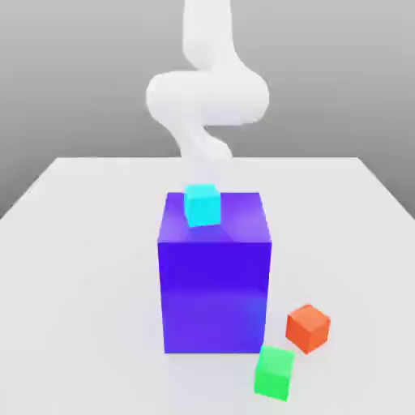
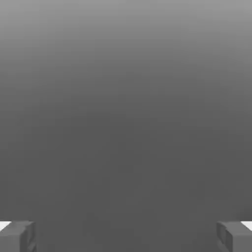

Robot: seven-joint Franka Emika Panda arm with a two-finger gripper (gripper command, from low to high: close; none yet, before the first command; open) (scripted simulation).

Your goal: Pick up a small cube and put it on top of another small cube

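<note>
Here we are at the table [image 1: 81,243], pale and flat, and right in the middle of it stands the big blue-violet block [image 1: 215,292], upright and square to us. Perched on its top face is a small cyan cube [image 1: 202,205], sitting a little toward the exterior view's left of the block's top, resting flat on it. Down on the table, off the block's near corner on the exterior view's right, there's a small orange cube [image 1: 308,328], turned slightly so one edge faces us. Just beside it, nearer to us, is a small green cube [image 1: 274,373], also turned a bit. Those two are very close, though whether they touch I cannot tell, and both lie apart from the block's wall. So there are three small cubes: one on the block, two on the table. Behind the block rises the white arm [image 1: 207,97], going up out of the top of the exterior view, its lower end hidden behind the cyan cube. From the hand view, the gripper [image 2: 126,236] has its jaws spread wide, the grey fingers [image 2: 17,236] standing far apart with nothing between them, only plain grey beyond.
</note>
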